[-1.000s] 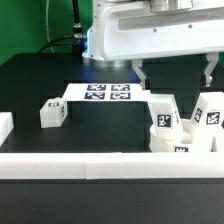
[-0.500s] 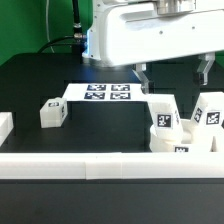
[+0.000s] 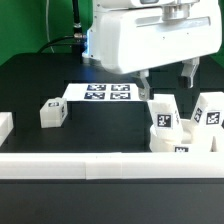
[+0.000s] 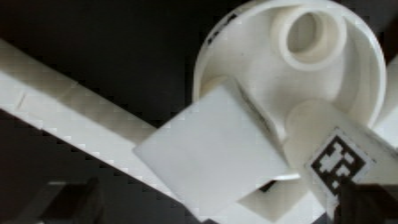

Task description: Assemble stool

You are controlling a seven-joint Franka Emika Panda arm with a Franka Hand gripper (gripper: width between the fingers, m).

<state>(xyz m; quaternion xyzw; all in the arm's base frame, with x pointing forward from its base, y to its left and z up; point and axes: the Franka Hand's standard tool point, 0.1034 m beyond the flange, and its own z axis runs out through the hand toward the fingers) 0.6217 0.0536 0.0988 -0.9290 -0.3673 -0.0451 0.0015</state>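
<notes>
The white round stool seat (image 4: 267, 60), with an oval socket in it, fills much of the wrist view. A blocky white leg (image 4: 222, 150) lies across it, and a black-and-white tag (image 4: 347, 158) shows beside that leg. In the exterior view, two tagged legs (image 3: 165, 115) (image 3: 210, 110) stand in a cluster of white parts at the right, against the front rail. My gripper (image 3: 166, 80) hangs open just above this cluster and holds nothing. Another tagged leg (image 3: 52, 112) lies apart at the exterior view's left.
The marker board (image 3: 103, 93) lies flat behind the middle of the black table. A long white rail (image 3: 90, 166) runs along the front edge and shows again in the wrist view (image 4: 71, 100). A short white rail piece (image 3: 5, 125) sits at the left edge.
The hand has come down a little over the right-hand cluster and turned, so its two fingers look closer together in the exterior view. The parts have not moved.
</notes>
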